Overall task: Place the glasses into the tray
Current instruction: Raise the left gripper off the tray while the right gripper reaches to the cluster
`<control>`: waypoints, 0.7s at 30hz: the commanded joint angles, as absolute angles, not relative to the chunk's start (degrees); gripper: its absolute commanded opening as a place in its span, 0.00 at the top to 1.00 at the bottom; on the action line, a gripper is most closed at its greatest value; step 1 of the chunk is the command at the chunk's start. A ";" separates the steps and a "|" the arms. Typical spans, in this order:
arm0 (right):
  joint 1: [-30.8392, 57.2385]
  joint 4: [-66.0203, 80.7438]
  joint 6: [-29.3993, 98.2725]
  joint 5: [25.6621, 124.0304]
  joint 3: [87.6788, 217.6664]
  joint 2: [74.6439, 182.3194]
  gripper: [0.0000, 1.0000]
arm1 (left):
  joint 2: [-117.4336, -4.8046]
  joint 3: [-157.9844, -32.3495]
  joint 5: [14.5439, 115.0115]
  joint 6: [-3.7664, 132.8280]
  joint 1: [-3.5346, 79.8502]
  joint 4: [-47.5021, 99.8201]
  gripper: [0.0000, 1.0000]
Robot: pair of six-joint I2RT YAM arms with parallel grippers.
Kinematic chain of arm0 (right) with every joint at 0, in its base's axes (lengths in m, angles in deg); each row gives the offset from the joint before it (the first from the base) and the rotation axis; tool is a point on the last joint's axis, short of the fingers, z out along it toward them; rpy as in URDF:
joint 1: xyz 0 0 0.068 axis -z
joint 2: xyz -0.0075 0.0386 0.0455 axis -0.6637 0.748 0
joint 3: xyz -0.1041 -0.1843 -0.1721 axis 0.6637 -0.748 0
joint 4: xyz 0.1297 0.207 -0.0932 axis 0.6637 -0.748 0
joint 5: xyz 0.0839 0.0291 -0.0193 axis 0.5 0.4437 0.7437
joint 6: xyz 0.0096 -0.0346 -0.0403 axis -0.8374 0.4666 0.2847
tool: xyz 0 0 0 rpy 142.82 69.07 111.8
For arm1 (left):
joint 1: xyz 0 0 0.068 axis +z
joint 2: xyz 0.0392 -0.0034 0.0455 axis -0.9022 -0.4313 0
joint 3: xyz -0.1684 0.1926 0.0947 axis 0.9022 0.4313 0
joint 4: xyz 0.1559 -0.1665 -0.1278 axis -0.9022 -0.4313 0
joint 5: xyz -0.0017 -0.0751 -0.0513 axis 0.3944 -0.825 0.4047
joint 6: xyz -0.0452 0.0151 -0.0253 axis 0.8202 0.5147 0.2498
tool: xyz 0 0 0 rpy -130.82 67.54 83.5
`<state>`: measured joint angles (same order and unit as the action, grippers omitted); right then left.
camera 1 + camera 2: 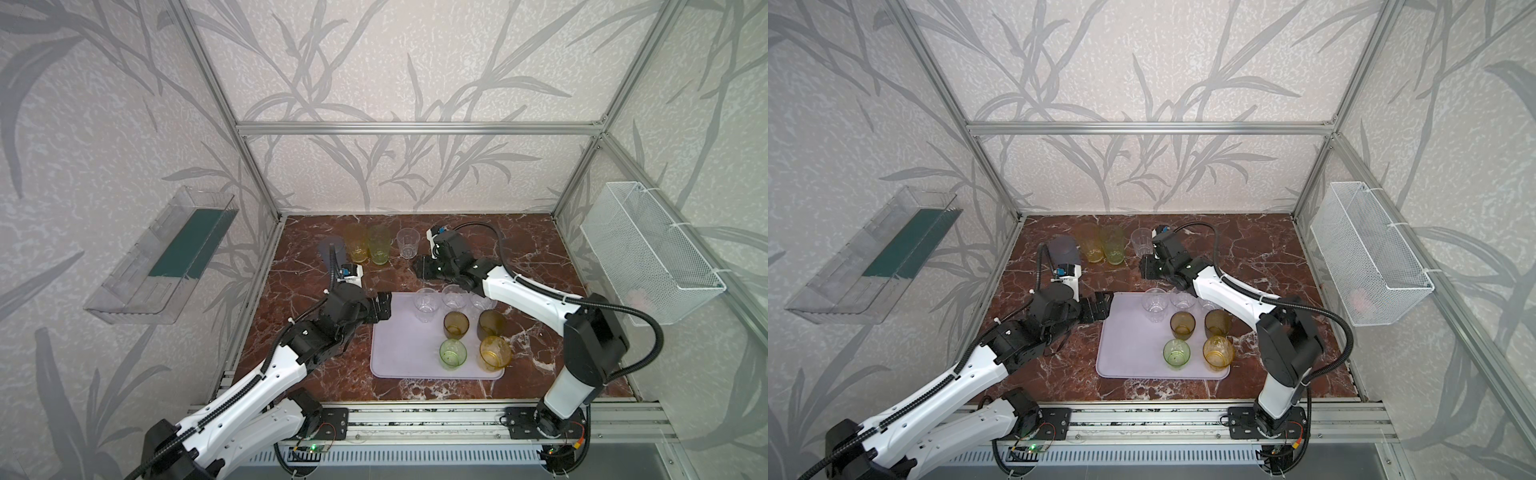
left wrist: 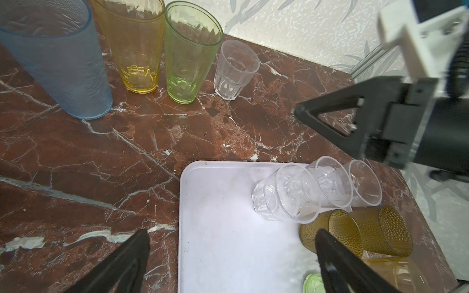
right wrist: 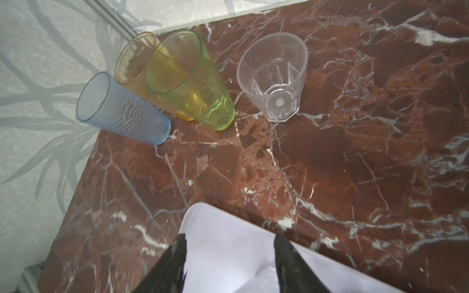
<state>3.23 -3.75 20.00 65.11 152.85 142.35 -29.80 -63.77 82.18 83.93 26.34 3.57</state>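
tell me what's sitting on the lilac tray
Seven upright glasses: three clear glasses along its far edge, two olive-brown glasses, one green glass, one amber glass. The right arm covers part of the third clear one, so its footing on the tray is hidden.

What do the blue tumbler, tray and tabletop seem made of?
Blue tumbler: frosted, rippled, translucent; plastic or glass, cannot tell. Tray: matte pale lilac, rounded moulded corners, probably plastic. Tabletop: red-brown with white veins, marble or a marble-look print.
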 commanded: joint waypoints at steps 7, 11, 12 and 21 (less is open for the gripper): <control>5.10 1.55 14.07 63.73 159.22 151.84 0.61 | -28.90 -62.02 78.83 85.45 26.59 3.05 0.01; 5.26 2.71 13.11 62.45 160.37 153.20 0.61 | -28.56 -61.84 78.89 85.30 26.65 2.61 0.00; 5.42 2.90 12.79 62.18 160.72 153.56 0.61 | -28.41 -61.75 78.98 85.26 26.61 2.60 0.01; 7.25 3.28 11.04 61.94 165.27 158.34 0.59 | -28.37 -62.10 79.60 84.67 26.65 2.78 0.01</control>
